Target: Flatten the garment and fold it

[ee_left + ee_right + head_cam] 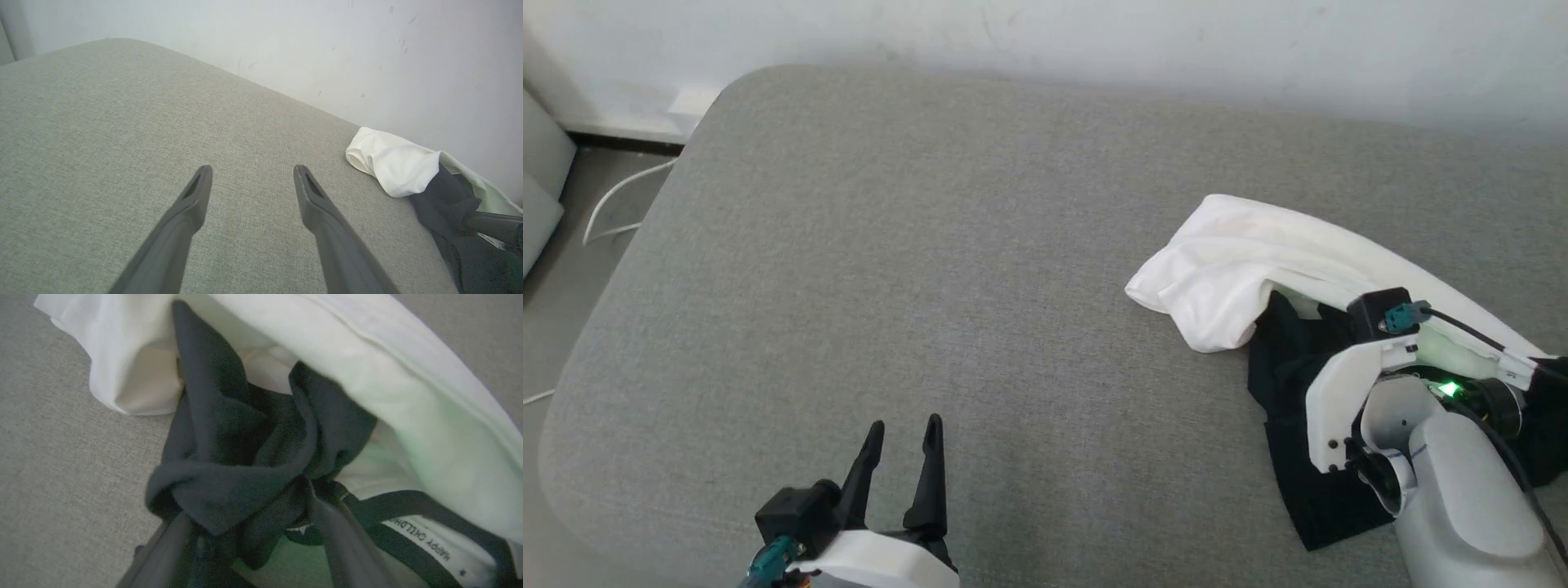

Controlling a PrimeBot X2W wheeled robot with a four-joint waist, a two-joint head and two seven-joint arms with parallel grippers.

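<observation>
On the cushion's right side the garment lies bunched, long axis left-right; right gripper, jaws spread, sits amid its black folds; left gripper, spread too, waits well apart, near left

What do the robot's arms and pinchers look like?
The left gripper has two long, dark, pointed fingers on a white mount with a teal plug. The right forearm is rounded and pale grey, with a white bracket, a green light and a black cable.
</observation>
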